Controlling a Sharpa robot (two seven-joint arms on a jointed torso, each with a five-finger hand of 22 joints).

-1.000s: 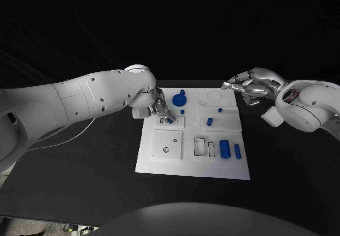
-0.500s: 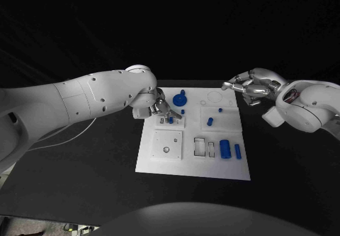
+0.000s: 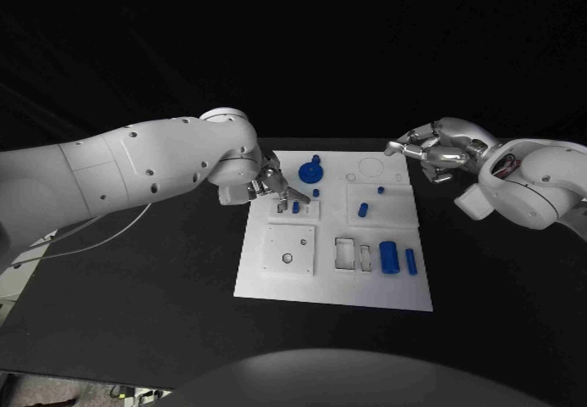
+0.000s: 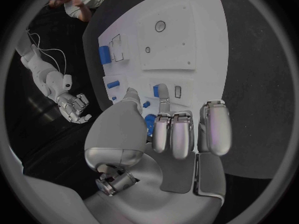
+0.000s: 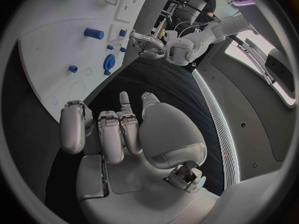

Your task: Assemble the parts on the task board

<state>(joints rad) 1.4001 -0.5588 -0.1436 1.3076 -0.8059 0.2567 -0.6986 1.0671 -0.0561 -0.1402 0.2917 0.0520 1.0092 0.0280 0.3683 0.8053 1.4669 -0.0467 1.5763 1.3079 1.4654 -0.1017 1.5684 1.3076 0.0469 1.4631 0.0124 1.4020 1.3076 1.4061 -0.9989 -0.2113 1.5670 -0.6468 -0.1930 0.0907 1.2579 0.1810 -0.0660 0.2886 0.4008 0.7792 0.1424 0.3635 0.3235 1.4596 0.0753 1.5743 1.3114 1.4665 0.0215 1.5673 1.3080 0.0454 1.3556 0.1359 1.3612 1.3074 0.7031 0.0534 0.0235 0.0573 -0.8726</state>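
So the white task board sits mid-worktop with blue parts on it: a round knob at the far edge and a fat cylinder near right. The left hand hovers over a small upright blue peg at the far left, fingers apart, holding nothing. The right hand hangs off the far right corner, fingers curled in, empty.

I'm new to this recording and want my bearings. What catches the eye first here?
The white task board in the middle of the black table, dotted with blue parts. The left robot hand sits over its far left corner, fingertips by a small blue peg beside the round blue knob. The right robot hand hovers off the far right corner, holding nothing.
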